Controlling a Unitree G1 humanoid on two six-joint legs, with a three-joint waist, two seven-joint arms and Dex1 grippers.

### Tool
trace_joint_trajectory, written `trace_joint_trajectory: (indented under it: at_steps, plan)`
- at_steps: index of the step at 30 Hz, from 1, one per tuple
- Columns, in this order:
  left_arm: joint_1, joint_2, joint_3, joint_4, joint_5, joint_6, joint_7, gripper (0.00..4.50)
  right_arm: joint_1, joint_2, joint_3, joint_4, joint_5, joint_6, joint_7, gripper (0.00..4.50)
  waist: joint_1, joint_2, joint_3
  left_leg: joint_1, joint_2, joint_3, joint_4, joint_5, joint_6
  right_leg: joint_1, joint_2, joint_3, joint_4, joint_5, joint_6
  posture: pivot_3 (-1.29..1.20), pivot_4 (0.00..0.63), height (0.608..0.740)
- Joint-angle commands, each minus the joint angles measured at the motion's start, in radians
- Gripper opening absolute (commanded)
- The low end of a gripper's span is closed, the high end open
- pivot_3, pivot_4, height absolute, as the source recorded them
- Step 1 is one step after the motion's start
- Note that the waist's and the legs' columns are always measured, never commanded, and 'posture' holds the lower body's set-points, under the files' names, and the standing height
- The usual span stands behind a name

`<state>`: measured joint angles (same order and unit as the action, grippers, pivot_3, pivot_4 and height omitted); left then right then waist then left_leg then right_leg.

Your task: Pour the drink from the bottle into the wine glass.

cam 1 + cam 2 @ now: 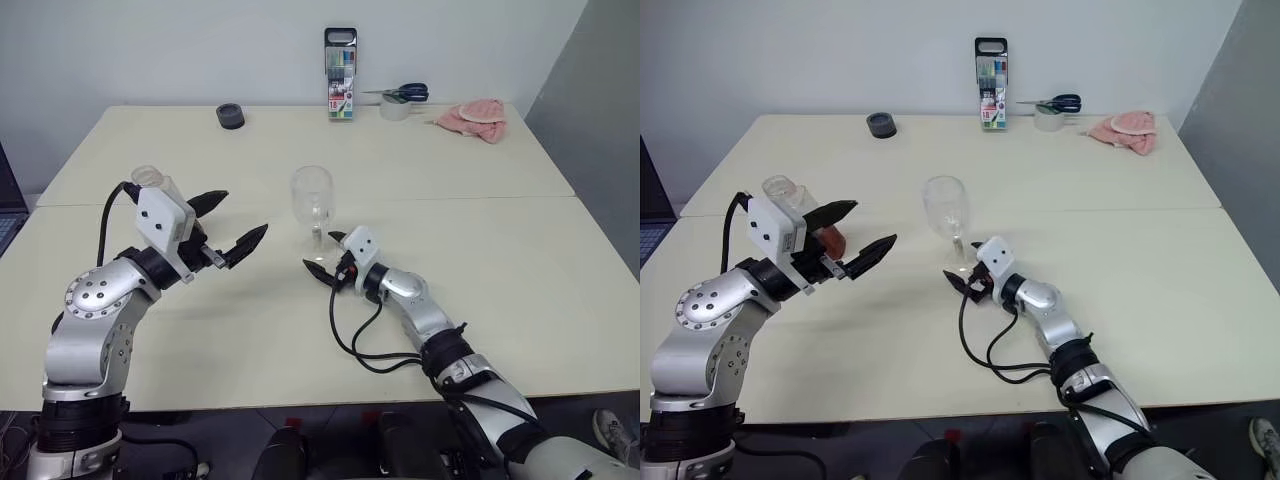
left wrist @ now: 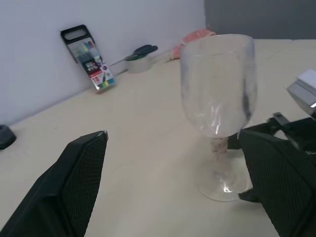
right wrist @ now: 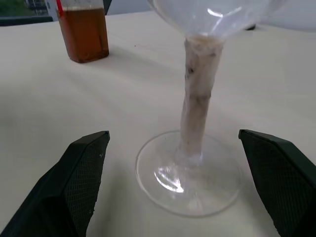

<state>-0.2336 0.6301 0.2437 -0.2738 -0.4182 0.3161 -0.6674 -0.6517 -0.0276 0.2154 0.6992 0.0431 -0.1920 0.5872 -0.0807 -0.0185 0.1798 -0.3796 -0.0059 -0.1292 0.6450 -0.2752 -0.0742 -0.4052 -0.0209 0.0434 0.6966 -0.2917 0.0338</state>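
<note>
Right wrist view, right gripper (image 3: 170, 190) level, jaws wide astride wine glass (image 3: 195, 123) stem, left gripper (image 1: 232, 222) jaws wide.

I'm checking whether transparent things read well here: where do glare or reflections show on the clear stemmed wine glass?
Right wrist view: bright glints on the clear stemmed wine glass, on its round foot and bowl. Left wrist view: pale streaks down the bowl and a glint on the foot. Head views: the bowl is faint against the pale beige table; the small clear plastic bottle is too.
</note>
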Motion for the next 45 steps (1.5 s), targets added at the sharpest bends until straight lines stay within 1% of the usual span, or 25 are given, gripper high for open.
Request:
trace_joint_trajectory:
  at_steps: [1,4,8,10,13,15,17,19,23,28,37,41,45]
  plan:
    - [0.028,-0.019,0.014,-0.061,0.015,-0.011,0.047,4.50,0.049,-0.026,-0.002,-0.116,-0.005,0.039,0.013,4.47,0.000,0.000,0.000,0.000,0.000,0.000,0.000,0.000,0.000,0.000,0.000,0.000,0.000,0.000,0.000,0.00,0.150,0.740]
    - [0.084,-0.058,0.036,-0.047,0.051,-0.032,0.118,4.50,0.142,-0.073,0.015,-0.259,-0.009,0.089,0.031,4.47,0.002,0.000,0.000,0.000,0.000,0.000,0.000,0.000,0.000,0.000,0.000,0.000,0.000,0.000,0.000,0.00,0.150,0.740]
    - [0.232,-0.143,0.069,-0.009,0.087,-0.080,0.197,4.50,0.291,-0.187,0.060,-0.541,-0.015,0.167,0.113,4.47,0.009,0.000,0.000,0.000,0.000,0.000,0.000,0.000,0.000,0.000,-0.001,0.001,-0.001,0.000,0.000,0.00,0.150,0.740]
    - [0.281,-0.189,0.080,0.002,0.099,-0.099,0.241,4.50,0.341,-0.234,0.066,-0.653,0.002,0.196,0.144,4.47,0.014,0.000,0.000,0.000,0.000,0.000,0.000,0.000,0.000,0.000,-0.002,0.001,-0.001,0.000,0.000,0.00,0.150,0.740]
    - [0.321,-0.253,0.098,0.016,0.125,-0.117,0.326,4.50,0.391,-0.286,0.067,-0.812,0.069,0.252,0.211,4.47,0.027,-0.001,0.000,-0.001,0.000,-0.001,0.001,0.000,0.000,0.001,-0.001,-0.001,-0.001,0.000,0.000,0.00,0.150,0.740]
    - [0.329,-0.279,0.109,0.039,0.158,-0.142,0.375,4.50,0.401,-0.327,0.070,-0.912,0.117,0.321,0.260,4.47,0.030,-0.001,0.000,0.000,0.000,-0.002,0.001,0.000,0.000,0.001,-0.001,-0.001,-0.001,0.000,0.001,0.00,0.150,0.740]
    - [0.311,-0.290,0.123,0.061,0.159,-0.141,0.407,4.50,0.394,-0.357,0.075,-0.981,0.151,0.378,0.294,4.47,0.032,-0.002,0.000,0.000,0.000,-0.002,0.001,0.000,0.000,0.002,-0.001,-0.002,-0.001,0.000,0.001,0.00,0.150,0.740]
    - [0.281,-0.277,0.121,0.076,0.149,-0.140,0.401,4.50,0.378,-0.370,0.076,-1.035,0.183,0.425,0.306,4.47,0.034,-0.002,-0.001,0.000,0.000,-0.002,0.001,0.000,0.000,0.002,-0.001,-0.002,-0.001,0.000,0.001,0.00,0.150,0.740]
    - [0.204,-0.231,0.116,0.122,0.139,-0.128,0.369,4.50,0.339,-0.367,0.078,-1.084,0.220,0.494,0.305,4.47,0.038,-0.002,-0.001,0.000,0.000,-0.002,0.001,0.000,0.000,0.002,-0.001,-0.003,-0.001,0.000,0.001,0.00,0.150,0.740]
    - [0.106,-0.168,0.122,0.210,0.161,-0.118,0.367,4.50,0.300,-0.360,0.088,-1.089,0.227,0.519,0.298,4.47,0.039,-0.002,-0.001,0.000,0.000,-0.002,0.001,0.000,0.000,0.002,-0.001,-0.003,-0.002,0.000,0.001,0.00,0.150,0.740]
    - [0.026,-0.130,0.105,0.277,0.164,-0.097,0.361,4.50,0.274,-0.353,0.092,-1.089,0.224,0.533,0.284,4.47,0.040,-0.002,-0.001,-0.001,0.000,-0.002,0.001,0.000,0.000,0.002,-0.001,-0.003,-0.003,0.000,0.001,0.00,0.150,0.740]
    - [-0.034,-0.109,0.106,0.343,0.152,-0.076,0.348,4.50,0.252,-0.357,0.092,-1.092,0.239,0.550,0.294,4.47,0.041,-0.002,-0.001,-0.001,0.000,-0.002,0.001,0.000,0.000,0.002,-0.001,-0.003,-0.003,0.000,0.001,0.00,0.150,0.740]
    - [-0.086,-0.081,0.094,0.424,0.173,-0.099,0.327,4.50,0.241,-0.359,0.090,-1.085,0.240,0.555,0.299,4.47,0.041,-0.002,-0.001,-0.001,-0.001,-0.002,0.001,0.000,0.000,0.002,-0.001,-0.003,-0.003,0.000,0.001,0.00,0.150,0.740]
